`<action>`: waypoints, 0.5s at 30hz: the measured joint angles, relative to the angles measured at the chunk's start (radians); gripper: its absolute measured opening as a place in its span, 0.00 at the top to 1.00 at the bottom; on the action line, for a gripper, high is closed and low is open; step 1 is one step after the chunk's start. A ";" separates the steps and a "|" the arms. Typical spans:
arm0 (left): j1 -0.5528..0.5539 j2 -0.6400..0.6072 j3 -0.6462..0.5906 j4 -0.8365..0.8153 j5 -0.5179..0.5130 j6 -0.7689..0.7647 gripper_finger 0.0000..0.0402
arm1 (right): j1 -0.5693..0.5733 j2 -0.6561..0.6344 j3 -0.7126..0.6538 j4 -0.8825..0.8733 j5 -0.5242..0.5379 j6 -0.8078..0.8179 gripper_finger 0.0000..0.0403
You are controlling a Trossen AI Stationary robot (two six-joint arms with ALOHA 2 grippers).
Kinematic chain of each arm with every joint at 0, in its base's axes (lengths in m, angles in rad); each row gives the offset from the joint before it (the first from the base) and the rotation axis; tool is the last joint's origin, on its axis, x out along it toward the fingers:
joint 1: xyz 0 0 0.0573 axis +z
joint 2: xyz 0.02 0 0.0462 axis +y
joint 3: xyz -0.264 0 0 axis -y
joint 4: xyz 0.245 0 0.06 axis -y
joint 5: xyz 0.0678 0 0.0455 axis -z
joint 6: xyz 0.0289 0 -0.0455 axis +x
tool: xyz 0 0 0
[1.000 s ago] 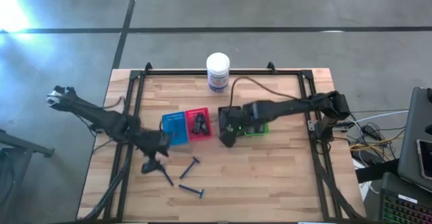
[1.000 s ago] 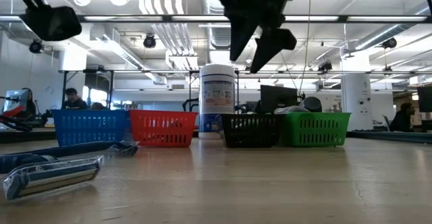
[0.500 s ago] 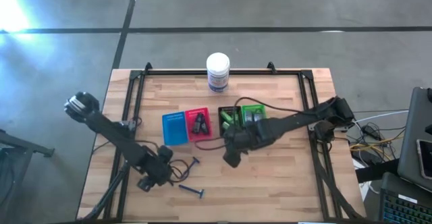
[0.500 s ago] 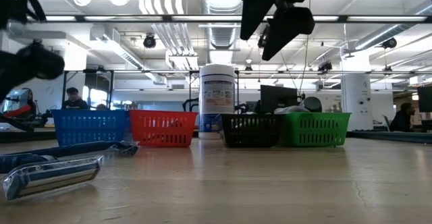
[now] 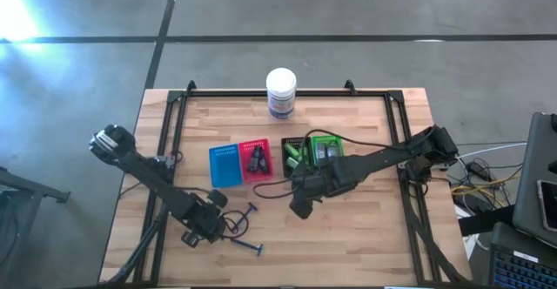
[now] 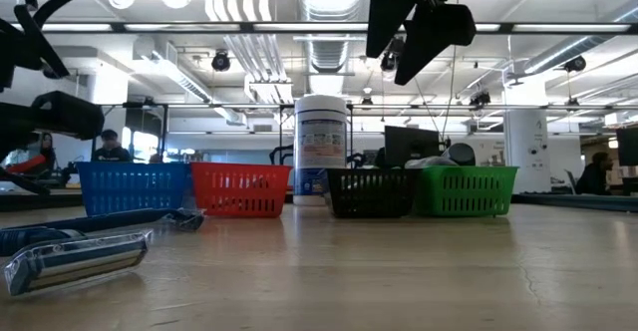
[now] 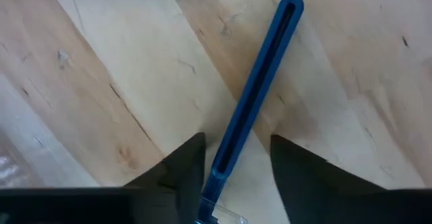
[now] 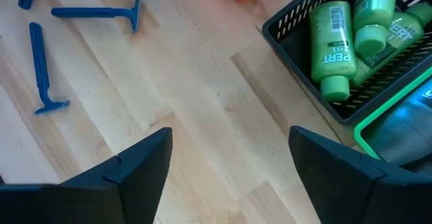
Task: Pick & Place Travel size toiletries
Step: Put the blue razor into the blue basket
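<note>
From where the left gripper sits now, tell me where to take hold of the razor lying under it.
Grip the blue razor at mid-handle, coming straight down. It lies flat on the table, its long thin handle running between the open fingers of the left gripper, so closing across its narrow width should work. The head, near the fingers, looks wider and more awkward.

Tubes [image 5: 292, 154] in tray [image 5: 285, 142]; razors [image 5: 246, 211] before.

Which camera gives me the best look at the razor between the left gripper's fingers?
The left wrist view: the blue razor lies on the wood, its handle running between the open left gripper. The high view hides it under the left gripper. The low view cannot single it out.
</note>
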 joint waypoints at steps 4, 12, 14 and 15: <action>0.000 0.007 -0.001 0.007 -0.001 0.029 0.70 | 0.000 0.000 0.000 0.000 0.000 -0.001 0.31; 0.002 0.009 -0.003 0.027 -0.033 0.035 0.93 | 0.000 0.000 0.000 0.000 0.000 -0.008 0.38; 0.003 0.005 -0.002 0.033 -0.039 0.017 0.94 | 0.002 -0.001 0.000 0.000 0.000 -0.007 0.40; 0.003 0.000 -0.002 0.034 -0.041 0.006 0.94 | 0.005 -0.001 0.000 0.000 0.000 -0.008 0.40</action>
